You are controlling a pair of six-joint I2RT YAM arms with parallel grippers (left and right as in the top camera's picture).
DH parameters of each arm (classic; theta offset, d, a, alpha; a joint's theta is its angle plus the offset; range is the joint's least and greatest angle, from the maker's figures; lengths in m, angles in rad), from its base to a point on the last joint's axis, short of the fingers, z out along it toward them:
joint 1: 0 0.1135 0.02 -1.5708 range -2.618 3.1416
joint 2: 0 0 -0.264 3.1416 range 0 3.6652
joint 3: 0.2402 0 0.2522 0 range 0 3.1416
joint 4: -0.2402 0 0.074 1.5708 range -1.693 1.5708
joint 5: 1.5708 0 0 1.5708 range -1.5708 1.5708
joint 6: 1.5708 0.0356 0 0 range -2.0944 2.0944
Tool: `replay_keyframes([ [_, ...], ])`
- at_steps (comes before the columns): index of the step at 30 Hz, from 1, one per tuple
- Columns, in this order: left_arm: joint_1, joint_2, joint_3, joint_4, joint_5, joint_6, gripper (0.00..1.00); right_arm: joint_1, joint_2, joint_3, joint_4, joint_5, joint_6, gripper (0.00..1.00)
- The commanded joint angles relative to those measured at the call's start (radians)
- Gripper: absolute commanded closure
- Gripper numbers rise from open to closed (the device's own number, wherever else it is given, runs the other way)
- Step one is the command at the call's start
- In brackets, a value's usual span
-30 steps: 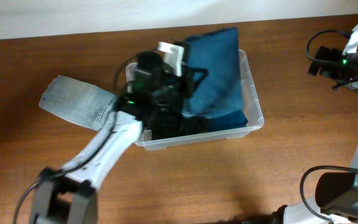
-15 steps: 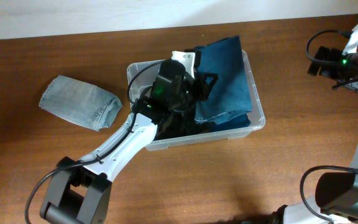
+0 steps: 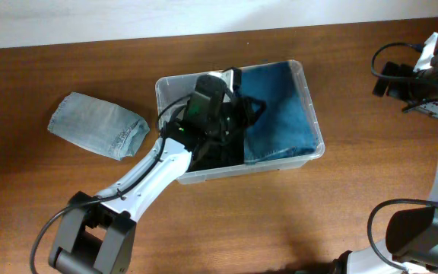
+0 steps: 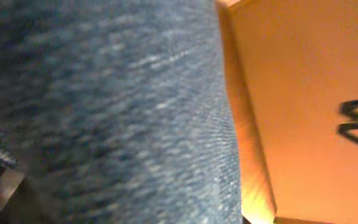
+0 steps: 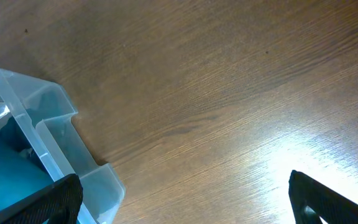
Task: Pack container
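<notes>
The clear container (image 3: 311,94) stands mid-table. Folded dark blue jeans (image 3: 280,114) lie flat in its right half, and a dark garment (image 3: 207,156) lies in its left front. My left gripper (image 3: 242,106) is above the bin at the left edge of the jeans and seems shut on it. In the left wrist view the jeans (image 4: 104,106) fill more than half of the frame. My right gripper (image 5: 191,208) is open and empty over bare table, right of the bin's corner (image 5: 61,149).
A folded light-grey denim piece (image 3: 97,125) lies on the table left of the bin. The right arm (image 3: 409,76) hovers near the far right edge. The wall runs along the back of the table.
The jeans were held up and draped over the bin's back rim. They have come down to lie flat inside it. My left gripper has moved right, further over the bin.
</notes>
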Motion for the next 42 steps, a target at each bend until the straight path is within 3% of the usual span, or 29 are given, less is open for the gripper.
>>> replay_keyframes([
  [1,0.005,-0.021,0.047,-0.084,0.065,-0.003,1.0,-0.002,-0.019,-0.006,0.004,0.009,0.008,0.02],
  [3,0.005,-0.021,0.046,-0.098,0.063,0.032,0.99,-0.002,-0.019,-0.006,0.004,0.009,0.008,0.01],
  [5,0.005,-0.021,0.046,-0.096,0.063,0.035,0.84,-0.002,-0.019,-0.006,0.004,0.009,0.008,0.02],
  [6,0.008,-0.021,0.046,-0.09,0.063,0.035,0.57,-0.002,-0.019,-0.006,0.003,0.009,0.008,0.01],
  [10,0.023,-0.021,0.047,-0.102,0.064,0.069,0.01,-0.002,-0.019,-0.006,0.004,0.009,0.008,0.02],
  [14,0.062,-0.021,0.047,-0.158,0.039,0.107,0.0,-0.002,-0.019,-0.006,0.003,0.009,0.008,0.01],
  [23,0.255,-0.024,0.058,-0.28,0.006,0.321,0.0,-0.002,-0.019,-0.006,0.004,0.009,0.008,0.02],
  [29,0.259,-0.051,0.133,-0.287,0.144,0.488,0.01,-0.002,-0.019,-0.006,0.012,0.009,0.008,0.02],
  [32,0.209,-0.079,0.155,-0.296,0.092,0.6,0.35,-0.002,-0.019,-0.006,0.011,0.008,0.008,0.02],
  [34,0.165,-0.079,0.154,-0.322,0.039,0.644,0.77,-0.002,-0.019,-0.006,0.012,0.009,0.008,0.01],
  [35,0.143,-0.076,0.154,-0.338,0.014,0.661,0.88,-0.002,-0.019,-0.006,0.012,0.009,0.008,0.01],
  [37,0.086,-0.061,0.154,-0.37,-0.054,0.706,0.96,-0.002,-0.019,-0.006,0.012,0.008,0.008,0.02],
  [42,-0.016,0.022,0.154,-0.366,-0.094,0.729,0.99,-0.002,-0.019,-0.006,0.011,0.009,0.008,0.02],
])
